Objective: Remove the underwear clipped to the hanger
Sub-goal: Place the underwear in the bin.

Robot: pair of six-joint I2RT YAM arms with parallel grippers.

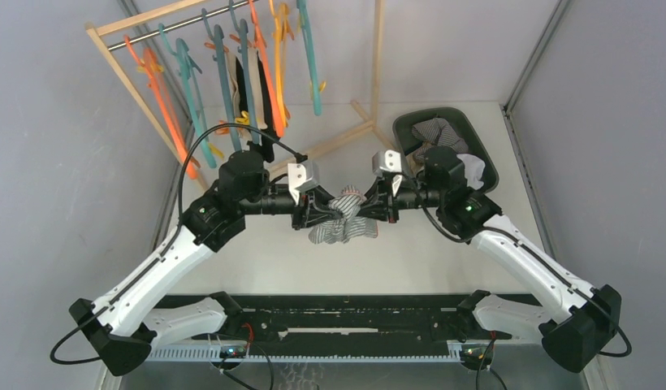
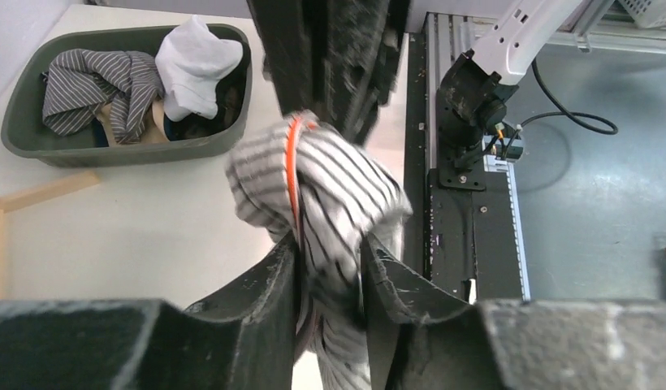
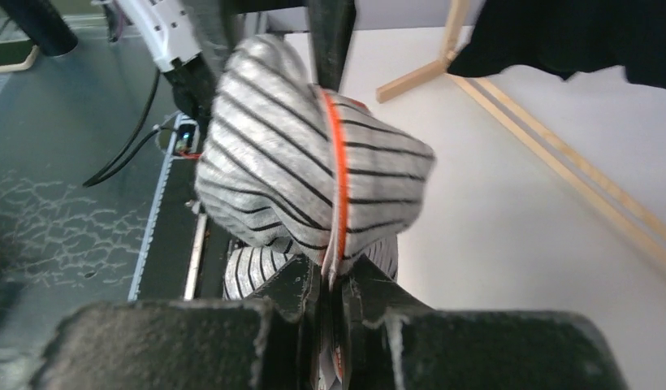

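Two-sided hold on the striped underwear, up between the arms over the middle of the table, well apart from the rack at the far left.

Right claw: clenched tight on a thin fold of the cloth, right at an orange band across it. Trim, or part of a hanger? Cannot tell.

Left claw: parted a little, striped cloth filling the gap. Pinching or letting go? Cannot tell either.

Reads as the pull-free or hand-over step, with the basket at the far right as the likely drop spot.

Possible trouble from here:
- Stretches or tears the cloth under a pull from both sides, with any clip still biting on it.
- Drops the piece onto the table on an early release at the left, given so thin a pinch at the right.
- Snags a loose fold on the left fingers during withdrawal and drags the piece off course.
- Carries the orange part along into the basket, if truly a hanger.

Leaves black cloth on the rack, likely more underwear for later.
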